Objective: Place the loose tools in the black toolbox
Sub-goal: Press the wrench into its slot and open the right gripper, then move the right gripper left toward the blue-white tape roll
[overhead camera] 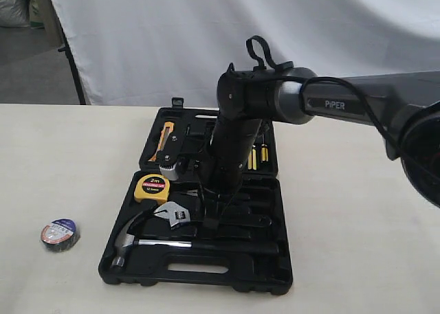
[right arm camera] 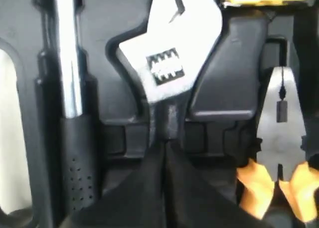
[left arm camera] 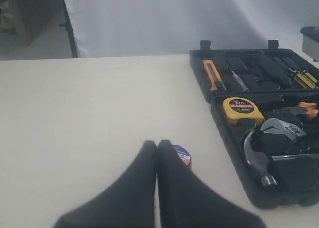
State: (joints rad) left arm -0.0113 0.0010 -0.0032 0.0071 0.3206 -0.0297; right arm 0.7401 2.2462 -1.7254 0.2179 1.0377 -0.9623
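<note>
The black toolbox [overhead camera: 206, 278] is seen lying open on the table [overhead camera: 357, 231], both halves flat. The hammer [overhead camera: 132, 242] is laid in the near half, its head towards the left and its handle running along the recess by the slot handle. The wrench [right arm camera: 169, 53] is set just beyond the hammer, its head beside the yellow tape measure [overhead camera: 151, 187], with the orange-handled pliers [right arm camera: 280, 128] alongside it. The right gripper [right arm camera: 164, 145] is held over the near half with its fingers pressed together, no gap being shown; the tips are placed at the wrench's black handle, though whether the handle is pinched cannot be told. The tape roll [overhead camera: 60, 233] is left outside the toolbox, flat on the table and well apart from the case's left edge. The left gripper [left arm camera: 157, 147] is closed with nothing between its fingers, and the tape roll is seen just past its tips
</note>
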